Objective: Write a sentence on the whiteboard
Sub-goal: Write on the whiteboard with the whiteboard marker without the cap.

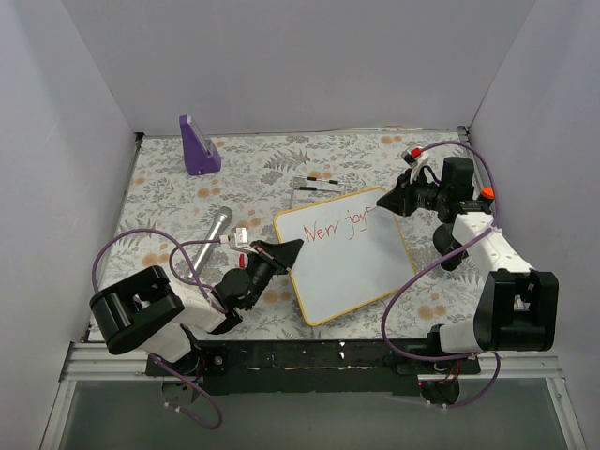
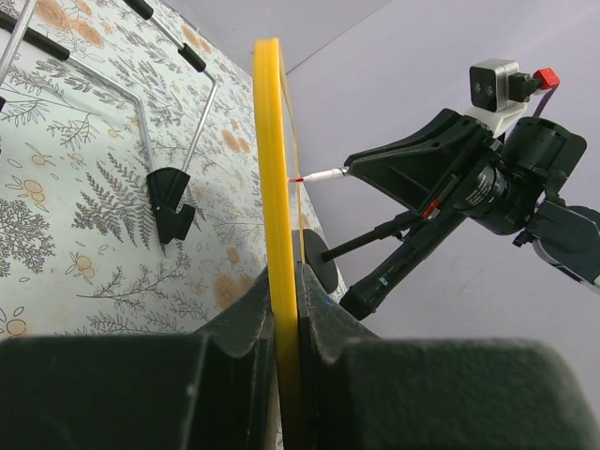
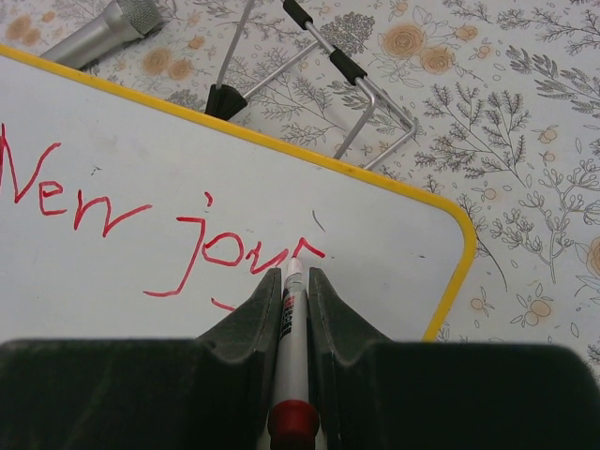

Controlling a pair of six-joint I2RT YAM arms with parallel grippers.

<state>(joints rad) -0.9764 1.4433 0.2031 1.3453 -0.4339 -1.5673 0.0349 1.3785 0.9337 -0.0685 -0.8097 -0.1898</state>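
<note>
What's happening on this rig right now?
The left claw is shut on the yellow edge of the whiteboard, holding it in place. The right claw grips a red marker with its tip on the board, mid-word. The sentence reads roughly "New joy", so it isn't finished. A microphone and a purple wedge sit on the floral table, untouched.
</note>
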